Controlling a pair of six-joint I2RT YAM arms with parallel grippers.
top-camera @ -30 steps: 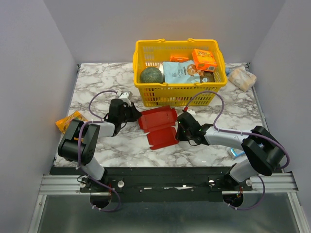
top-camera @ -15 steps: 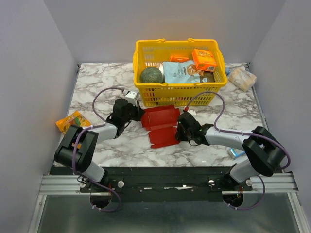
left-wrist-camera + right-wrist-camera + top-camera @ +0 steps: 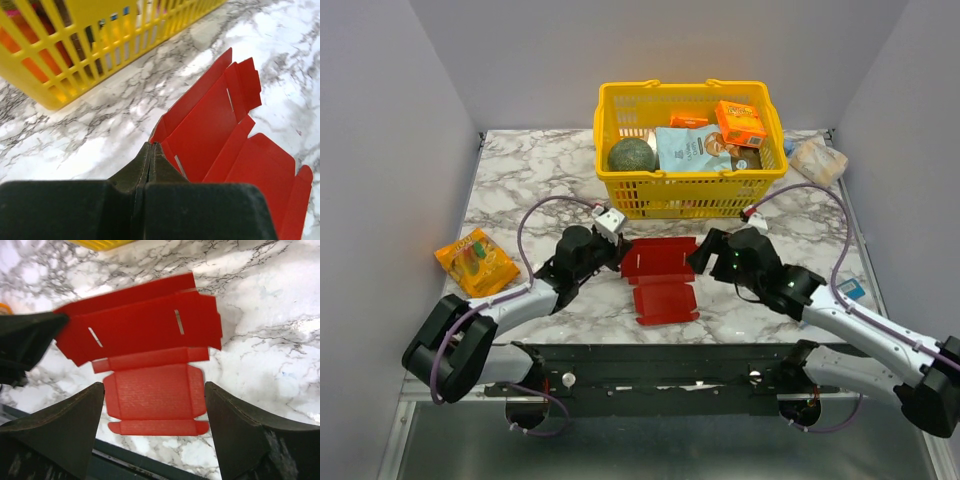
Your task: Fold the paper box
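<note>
The paper box [image 3: 660,278] is a bright red die-cut sheet lying unfolded on the marble in front of the basket. Its near panel [image 3: 152,392] lies flat, and its far panel [image 3: 210,120] is tilted up off the table. My left gripper [image 3: 619,256] is shut, pinching the far panel's left corner [image 3: 156,136] between its fingertips. It also shows as a dark wedge [image 3: 30,337] at the sheet's left end. My right gripper [image 3: 708,255] hangs open above the sheet's right side, touching nothing. Its two fingers [image 3: 60,425] stand wide on either side of the near panel.
A yellow basket [image 3: 685,196] with groceries stands right behind the sheet. An orange snack packet [image 3: 475,261] lies at the left, a wrapped pack [image 3: 818,160] at the far right, and a small blue item [image 3: 850,290] beside the right arm. The table's front edge [image 3: 125,460] is close.
My right gripper has opened wide, let go of the sheet and pulled back to the right. My left gripper has shut on the far panel and shifted right with the sheet.
</note>
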